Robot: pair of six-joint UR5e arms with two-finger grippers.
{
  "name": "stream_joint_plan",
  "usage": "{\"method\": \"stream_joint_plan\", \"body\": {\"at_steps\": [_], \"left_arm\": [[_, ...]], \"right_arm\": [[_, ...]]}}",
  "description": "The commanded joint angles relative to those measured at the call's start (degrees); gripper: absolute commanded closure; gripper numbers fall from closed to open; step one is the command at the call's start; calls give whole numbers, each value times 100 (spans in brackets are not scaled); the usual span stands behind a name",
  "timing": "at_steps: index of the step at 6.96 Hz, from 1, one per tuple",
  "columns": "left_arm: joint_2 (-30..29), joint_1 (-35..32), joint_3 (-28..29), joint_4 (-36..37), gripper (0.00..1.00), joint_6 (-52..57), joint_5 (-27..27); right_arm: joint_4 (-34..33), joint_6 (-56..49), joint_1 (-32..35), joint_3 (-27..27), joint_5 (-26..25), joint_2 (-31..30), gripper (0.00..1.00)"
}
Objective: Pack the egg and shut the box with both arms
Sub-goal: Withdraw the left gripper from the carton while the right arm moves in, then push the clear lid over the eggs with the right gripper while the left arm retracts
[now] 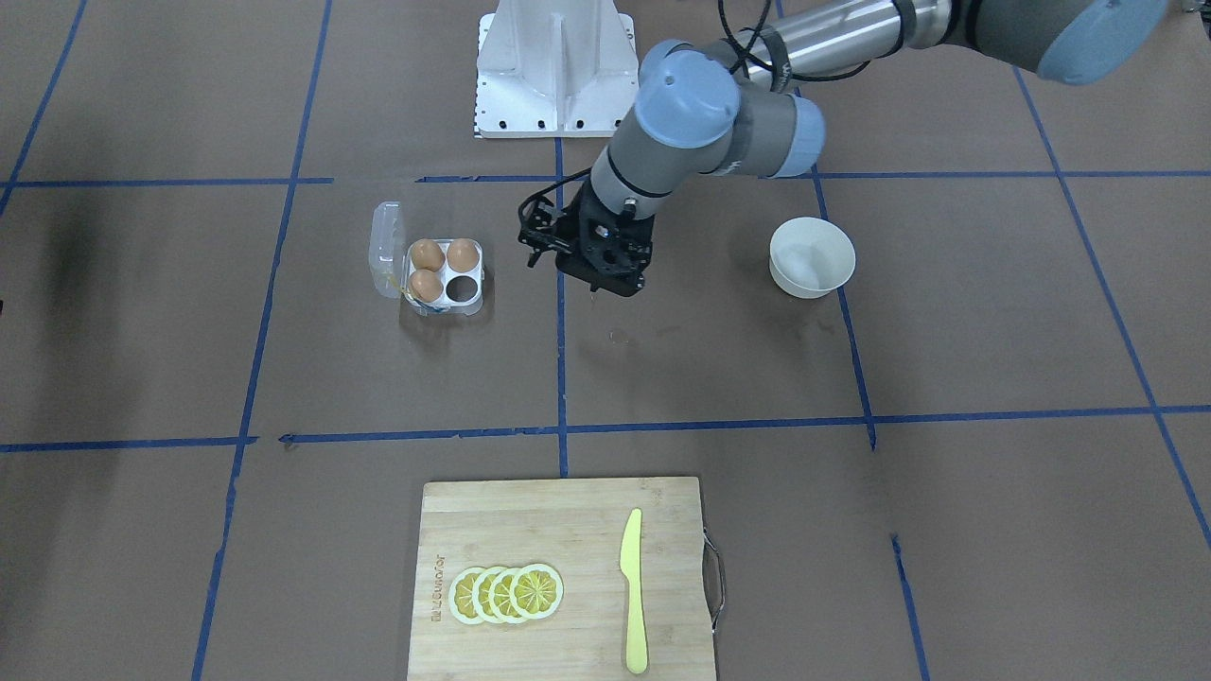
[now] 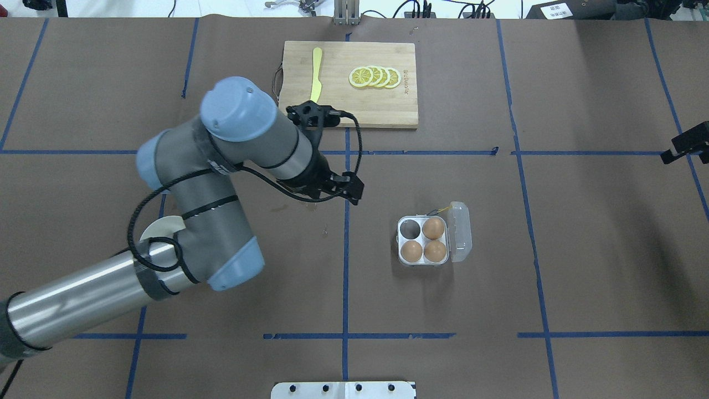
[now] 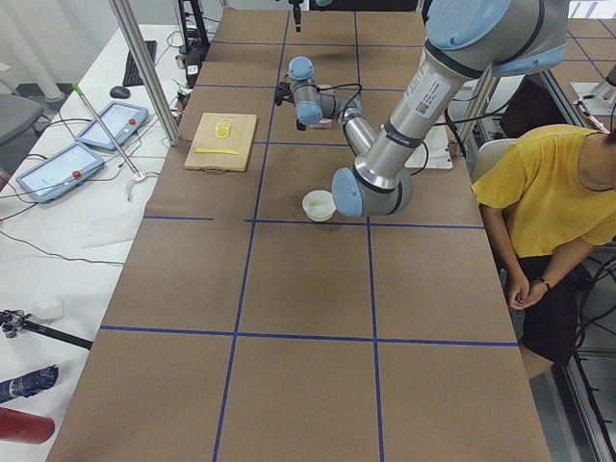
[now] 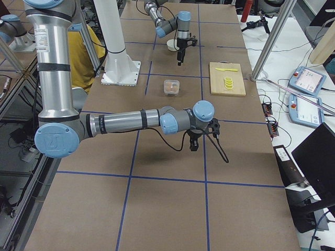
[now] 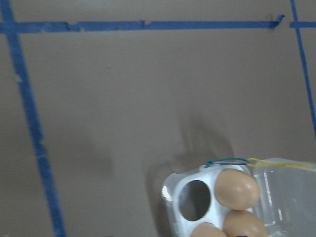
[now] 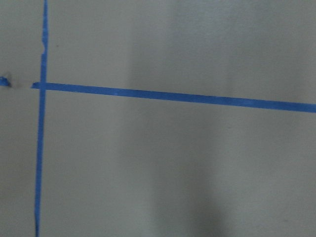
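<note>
The clear egg box [image 1: 465, 289] sits open on the table, its lid [image 1: 385, 250] folded out to the side. Three orange-brown eggs [image 1: 428, 253] fill three cups; one cup [image 2: 410, 228] is empty. The left wrist view shows the box [image 5: 195, 200] at the bottom right. My left gripper [image 1: 605, 270] points down above bare table, between the box and the white bowl [image 1: 812, 257]. Its fingers are open. My right gripper [image 4: 192, 146] hangs far from the box over a tape cross; it is open.
The white bowl looks empty in the front view. A wooden cutting board [image 1: 558, 530] with lemon slices [image 1: 506, 594] and a yellow knife [image 1: 632, 586] lies on the operators' side. The white robot base [image 1: 553, 66] stands behind the box. A person in yellow [image 3: 539, 192] sits beside the table.
</note>
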Motion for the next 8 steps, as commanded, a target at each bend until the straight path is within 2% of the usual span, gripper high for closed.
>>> {"method": "stream_joint_plan", "body": {"at_steps": [1, 2, 3, 4, 5, 6, 7, 8], "left_arm": [[881, -868, -824, 638, 14, 1429, -222], [1188, -1107, -966, 666, 14, 1818, -397], [1374, -1266, -1124, 666, 14, 1996, -399], [1541, -1415, -1204, 666, 14, 2163, -399], [1656, -1451, -1274, 666, 14, 2208, -399], [1666, -1452, -1275, 666, 14, 2209, -399], [1675, -1452, -1266, 666, 14, 2209, -399], [1745, -1452, -1266, 666, 14, 2209, -399]], "right_arm": [[8, 1187, -610, 736, -64, 18, 0], [17, 1879, -970, 965, -152, 79, 29], [713, 2582, -1374, 1037, -474, 36, 99], [1529, 3781, -2126, 1012, -1069, 79, 100], [2059, 4907, -2960, 1011, -2032, 210, 100], [2117, 5518, -3534, 1038, -2555, 568, 100], [2091, 6142, -3931, 1038, -2726, 1024, 100], [1926, 6870, -4579, 1012, -3215, 1759, 100]]}}
